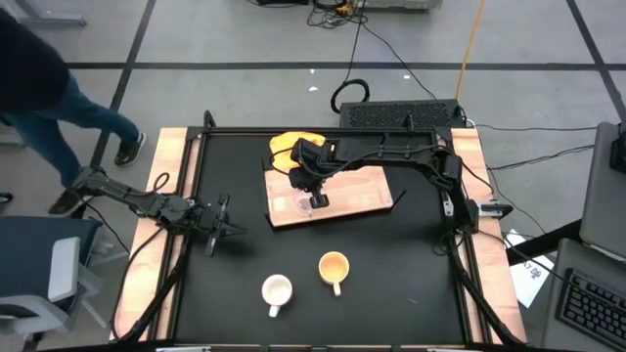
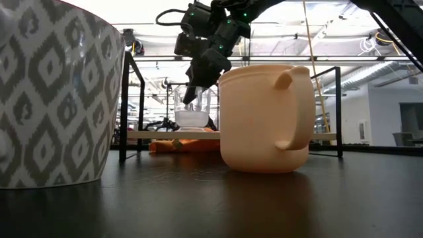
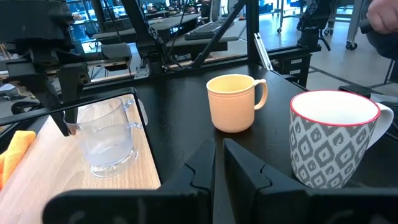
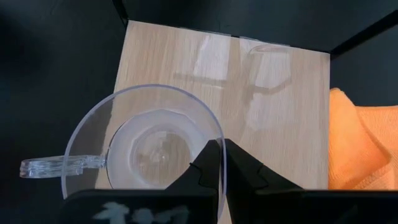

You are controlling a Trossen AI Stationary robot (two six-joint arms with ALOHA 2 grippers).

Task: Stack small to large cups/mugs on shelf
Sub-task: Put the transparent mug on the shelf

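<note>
pinching the clear glass cup (image 4: 146,149) rim, seemingly, right gripper (image 1: 318,198) jaws closed.

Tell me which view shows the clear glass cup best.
Left wrist view: the clear glass cup stands whole on the wooden board. Right wrist shows it from above, cropped; low view half hides it; high view shows a faint glint.

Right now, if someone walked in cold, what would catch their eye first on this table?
Probably the right hand, pinched shut on the rim of the clear glass cup, which stands on the wooden board at the back of the table. Next, the yellow-orange mug and the patterned white mug side by side near the front edge. The left hand waits at the left, holding nothing.
</note>
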